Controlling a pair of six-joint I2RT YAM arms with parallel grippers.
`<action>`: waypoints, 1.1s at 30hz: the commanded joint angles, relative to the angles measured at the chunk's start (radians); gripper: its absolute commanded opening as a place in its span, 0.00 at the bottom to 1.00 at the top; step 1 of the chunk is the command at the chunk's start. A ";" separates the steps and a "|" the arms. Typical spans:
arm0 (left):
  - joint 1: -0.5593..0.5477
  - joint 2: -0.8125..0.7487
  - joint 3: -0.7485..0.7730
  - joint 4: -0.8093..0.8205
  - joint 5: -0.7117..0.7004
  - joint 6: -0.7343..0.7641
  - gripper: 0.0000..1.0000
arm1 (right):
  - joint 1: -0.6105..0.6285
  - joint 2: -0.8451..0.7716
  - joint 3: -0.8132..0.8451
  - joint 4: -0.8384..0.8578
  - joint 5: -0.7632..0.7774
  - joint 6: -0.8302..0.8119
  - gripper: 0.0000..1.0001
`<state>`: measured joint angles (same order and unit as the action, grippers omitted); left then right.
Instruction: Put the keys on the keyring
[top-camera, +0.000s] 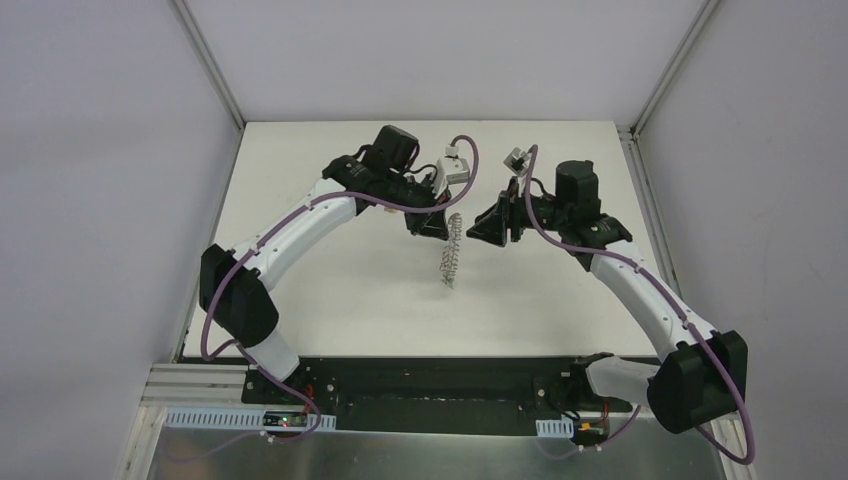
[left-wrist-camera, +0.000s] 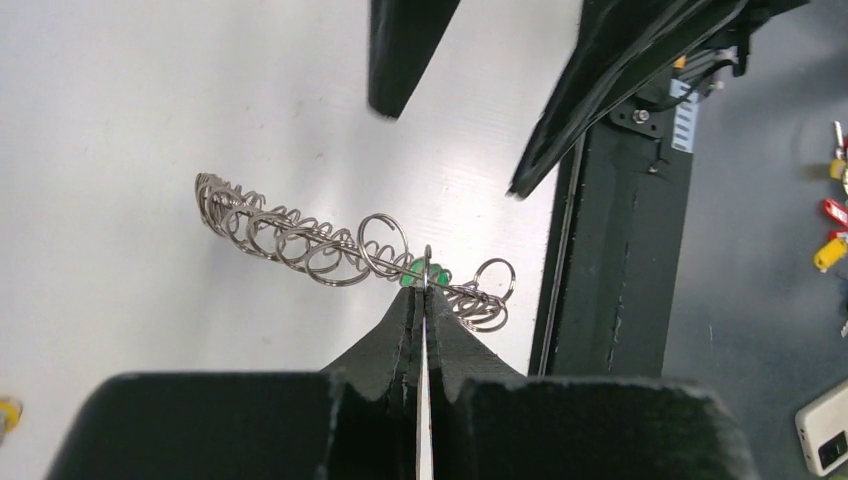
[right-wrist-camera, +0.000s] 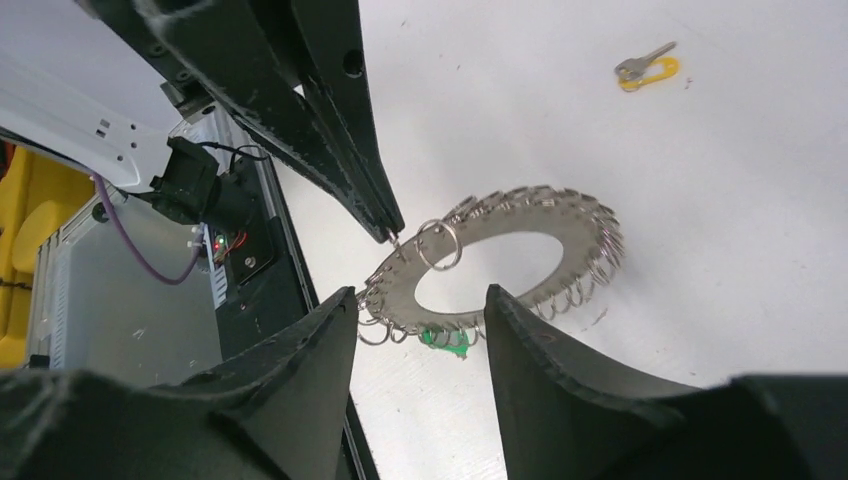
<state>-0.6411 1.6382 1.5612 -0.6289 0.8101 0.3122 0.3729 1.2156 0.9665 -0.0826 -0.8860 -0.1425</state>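
The keyring (right-wrist-camera: 560, 225), a flat grey ring fringed with silver wire loops, hangs tilted above the white table (right-wrist-camera: 700, 200). It shows edge-on in the top view (top-camera: 452, 252). My left gripper (left-wrist-camera: 423, 291) is shut on its rim, its fingers (right-wrist-camera: 345, 150) coming in from the upper left. A green-headed key (right-wrist-camera: 446, 338) hangs among the loops on the rim. It also shows just past the left fingertips (left-wrist-camera: 412, 274). My right gripper (right-wrist-camera: 421, 292) stands open just short of that key, touching nothing. The yellow-headed key (right-wrist-camera: 648, 68) lies loose on the table farther off.
The black base rail (left-wrist-camera: 610, 250) runs along the table's near edge. Beyond it, off the table, lie coloured key tags (left-wrist-camera: 835, 215) and a white device (left-wrist-camera: 825, 435). A yellow bin (right-wrist-camera: 30, 220) stands beside the bench. Grey walls enclose the table.
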 joint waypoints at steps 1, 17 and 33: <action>-0.009 -0.078 -0.006 -0.025 -0.139 -0.061 0.00 | -0.036 -0.057 0.001 0.043 0.000 -0.014 0.53; -0.087 -0.077 0.049 -0.140 -0.549 -0.334 0.00 | -0.085 -0.008 -0.004 0.045 -0.040 -0.035 0.54; -0.088 -0.015 0.080 -0.202 -0.592 -0.480 0.00 | -0.088 0.030 -0.015 0.039 -0.099 -0.071 0.55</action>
<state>-0.7258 1.6333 1.6226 -0.8307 0.2310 -0.1154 0.2909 1.2427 0.9524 -0.0753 -0.9436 -0.1860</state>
